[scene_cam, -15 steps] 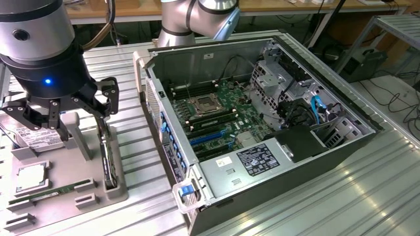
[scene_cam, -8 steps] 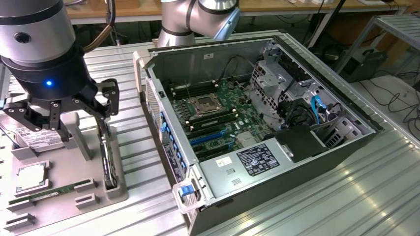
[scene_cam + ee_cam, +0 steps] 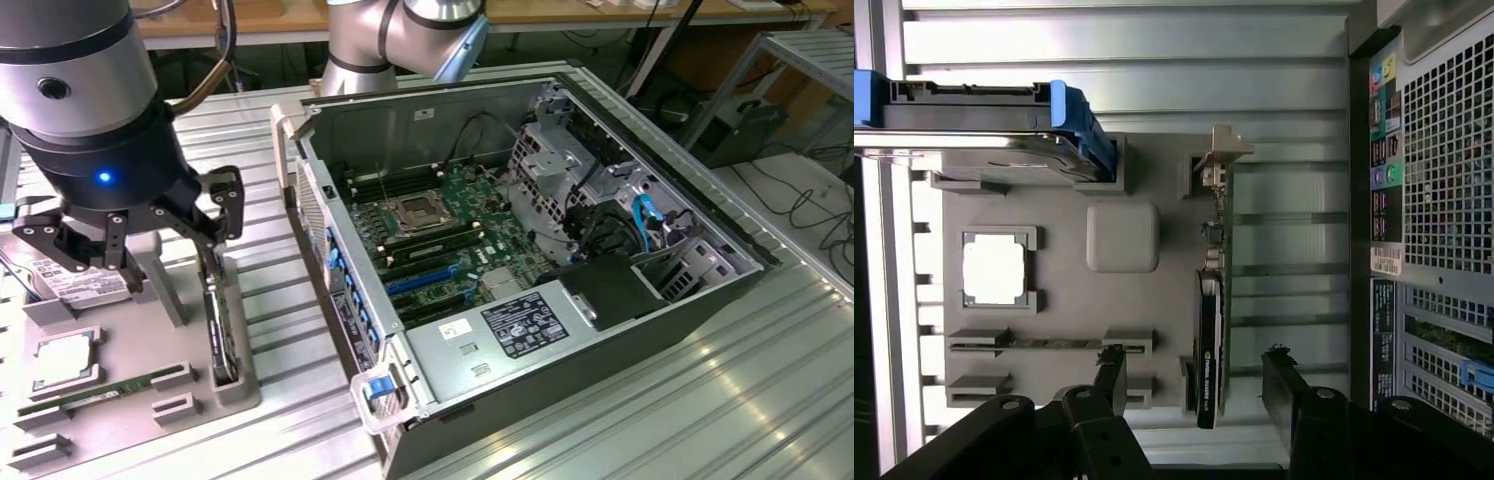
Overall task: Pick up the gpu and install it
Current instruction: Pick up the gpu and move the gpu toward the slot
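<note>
The gpu (image 3: pixel 220 335) stands on its edge in a slot at the exterior view's right side of the grey holder tray (image 3: pixel 134 345). In the wrist view the gpu (image 3: pixel 1209 340) shows edge-on as a thin black card, with its silver bracket (image 3: pixel 1220 160) at one end. My gripper (image 3: pixel 140 240) hangs open a little above the tray. In the wrist view my gripper (image 3: pixel 1199 385) has one black finger on each side of the card's line, and neither finger touches it. Nothing is held.
The open computer case (image 3: pixel 534 250) lies to the exterior view's right, motherboard up, with blue card slots (image 3: pixel 427 282). The tray (image 3: pixel 1064 300) also holds a hard drive with blue rails (image 3: pixel 984 120), a processor (image 3: pixel 994 268) and a memory stick (image 3: pixel 1049 343). All rest on a ribbed metal table (image 3: pixel 694 400).
</note>
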Robot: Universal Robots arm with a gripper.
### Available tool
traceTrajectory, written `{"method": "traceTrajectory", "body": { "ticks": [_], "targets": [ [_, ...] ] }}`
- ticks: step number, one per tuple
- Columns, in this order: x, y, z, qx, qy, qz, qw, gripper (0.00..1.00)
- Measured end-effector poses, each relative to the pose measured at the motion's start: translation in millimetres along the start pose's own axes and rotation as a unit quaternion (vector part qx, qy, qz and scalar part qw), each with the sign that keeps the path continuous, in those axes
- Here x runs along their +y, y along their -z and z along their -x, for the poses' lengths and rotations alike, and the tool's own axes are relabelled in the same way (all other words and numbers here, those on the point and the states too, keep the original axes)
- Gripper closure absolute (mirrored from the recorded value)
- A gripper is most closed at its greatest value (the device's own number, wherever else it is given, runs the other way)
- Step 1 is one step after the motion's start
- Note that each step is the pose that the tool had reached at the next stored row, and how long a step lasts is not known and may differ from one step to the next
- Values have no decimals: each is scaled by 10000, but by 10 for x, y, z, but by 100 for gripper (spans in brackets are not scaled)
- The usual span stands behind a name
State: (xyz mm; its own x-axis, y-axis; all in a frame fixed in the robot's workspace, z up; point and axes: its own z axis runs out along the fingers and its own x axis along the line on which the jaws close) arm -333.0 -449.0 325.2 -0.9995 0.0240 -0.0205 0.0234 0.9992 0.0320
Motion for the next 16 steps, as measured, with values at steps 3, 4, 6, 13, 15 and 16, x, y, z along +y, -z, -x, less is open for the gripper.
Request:
{"method": "traceTrajectory", "body": {
  "ticks": [3,4,6,13,15,16],
  "targets": [
    [-1,-21,2,0,1,-1,10000,34],
    [-1,-26,2,0,0,-1,10000,34],
    [1,-188,23,5,1,-34,10000,34],
    [-14,-1016,114,21,72,-47,10000,58],
    [22,-1036,126,22,72,-47,10000,58],
    [23,-1038,126,22,72,-47,10000,58]
  ]
}}
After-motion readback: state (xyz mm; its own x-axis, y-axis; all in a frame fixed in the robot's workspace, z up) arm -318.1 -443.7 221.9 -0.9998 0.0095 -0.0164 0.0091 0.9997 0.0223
